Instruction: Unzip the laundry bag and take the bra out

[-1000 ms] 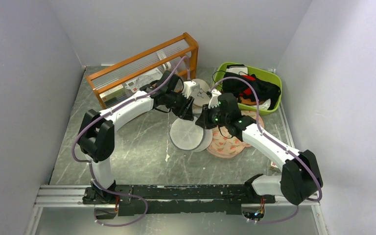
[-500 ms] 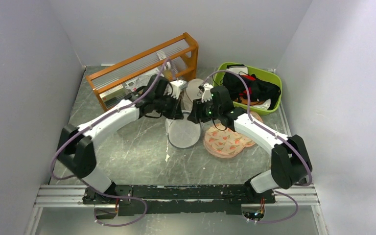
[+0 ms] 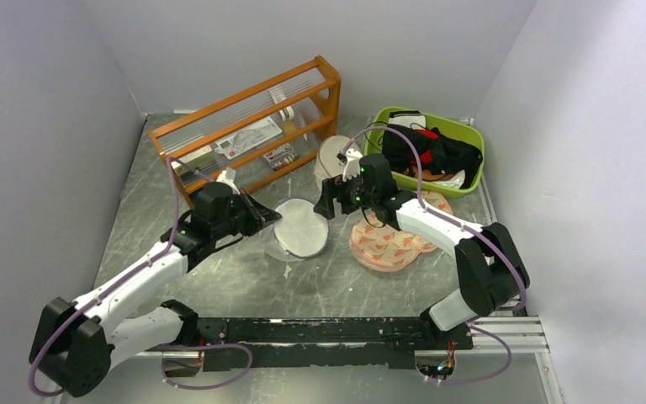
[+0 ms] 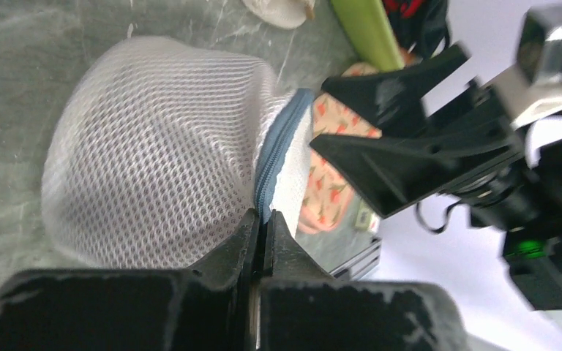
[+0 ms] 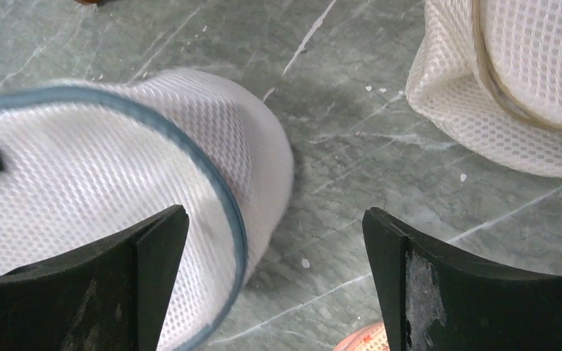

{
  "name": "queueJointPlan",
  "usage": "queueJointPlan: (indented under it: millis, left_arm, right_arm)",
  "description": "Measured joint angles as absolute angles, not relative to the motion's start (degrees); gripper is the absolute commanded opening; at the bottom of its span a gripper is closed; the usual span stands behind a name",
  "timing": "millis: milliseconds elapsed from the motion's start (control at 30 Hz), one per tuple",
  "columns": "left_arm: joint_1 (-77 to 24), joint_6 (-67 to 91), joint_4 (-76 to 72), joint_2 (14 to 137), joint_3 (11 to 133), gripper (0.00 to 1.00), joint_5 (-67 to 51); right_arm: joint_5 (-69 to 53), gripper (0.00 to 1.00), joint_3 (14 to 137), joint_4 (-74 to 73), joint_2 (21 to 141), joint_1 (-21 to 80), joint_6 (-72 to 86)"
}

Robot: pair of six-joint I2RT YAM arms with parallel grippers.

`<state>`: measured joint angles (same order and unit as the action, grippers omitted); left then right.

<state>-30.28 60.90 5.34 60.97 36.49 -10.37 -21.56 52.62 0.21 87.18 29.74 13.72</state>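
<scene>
Mid-table, the laundry bag (image 3: pixel 301 229) is tipped on edge, its round face turned up and rightward. The left gripper (image 4: pixel 263 223) pinches its zip rim from the left. The right gripper (image 5: pixel 274 213) gapes wide and empty just to its right.

Place: I am looking into a robotics lab test cell.
Enclosure: plain pale walls (image 3: pixel 42 126) box in my view on three sides.
Surface: a grey marbled tabletop (image 3: pixel 235 278).
Mounting: my left arm (image 3: pixel 135 282) and right arm (image 3: pixel 433 225) sit on an aluminium rail (image 3: pixel 101 337), trailing cables (image 3: pixel 172 181).
Props: a wooden rack (image 3: pixel 244 97) and a green bin (image 3: pixel 455 126) of clothing.
</scene>
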Motion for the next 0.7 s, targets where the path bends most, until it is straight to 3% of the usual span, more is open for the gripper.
queueJointPlan:
  millis: [367, 700]
  left_arm:
    - [-30.2, 80.5, -2.1, 51.2, 24.7, 0.07, -2.6]
    - [-30.2, 83.9, -5.7, 49.1, 22.2, 0.07, -2.8]
  right_arm:
    - [-21.9, 0.90, 48.2, 5.6, 86.6, 29.7, 15.4]
    - [-25.5, 0.84, 48.1, 8.8, 87.2, 29.7, 17.1]
